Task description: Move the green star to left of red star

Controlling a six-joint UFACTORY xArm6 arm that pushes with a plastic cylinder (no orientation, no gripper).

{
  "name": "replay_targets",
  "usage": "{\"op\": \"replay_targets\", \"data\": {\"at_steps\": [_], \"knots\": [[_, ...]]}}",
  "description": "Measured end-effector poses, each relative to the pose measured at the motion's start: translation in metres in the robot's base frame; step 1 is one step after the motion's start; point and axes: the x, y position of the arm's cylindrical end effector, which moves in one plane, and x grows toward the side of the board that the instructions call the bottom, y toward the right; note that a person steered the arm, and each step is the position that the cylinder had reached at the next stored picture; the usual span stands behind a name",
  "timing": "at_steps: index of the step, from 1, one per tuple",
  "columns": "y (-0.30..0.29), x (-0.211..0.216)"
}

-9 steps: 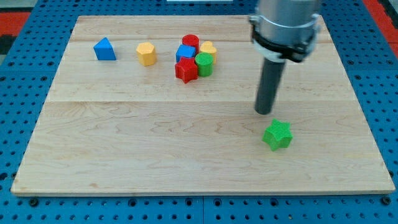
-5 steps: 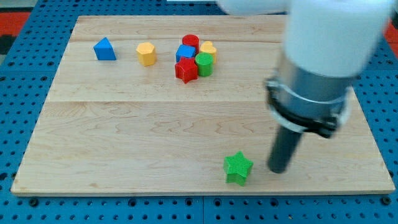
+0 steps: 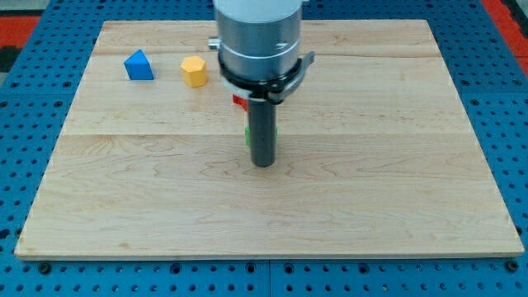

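My tip [image 3: 262,164] stands near the middle of the wooden board [image 3: 396,181]. The green star [image 3: 247,134] is almost wholly hidden behind the rod. Only thin green slivers show at the rod's left and right edges, just above the tip. The red star [image 3: 239,101] shows only as a small red sliver under the arm's collar, a little above the green star. How close the two stars are cannot be told.
A blue triangular block [image 3: 139,65] and a yellow block [image 3: 194,71] lie at the view's top left. The arm's body covers the spot where the other clustered blocks lay.
The green star went from the view's right to the bottom middle, then up to just below the red star. My tip swept from the right to the board's middle, behind it.
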Motion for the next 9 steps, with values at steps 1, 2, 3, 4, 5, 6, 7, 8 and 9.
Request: {"op": "replay_targets", "data": {"at_steps": [1, 2, 3, 4, 5, 6, 7, 8, 9], "knots": [[-0.005, -0.015], [-0.030, -0.024], [-0.002, -0.026], [0.009, -0.037], [0.008, -0.045], [-0.012, -0.045], [-0.045, -0.045], [-0.065, -0.045], [-0.081, -0.042]]}}
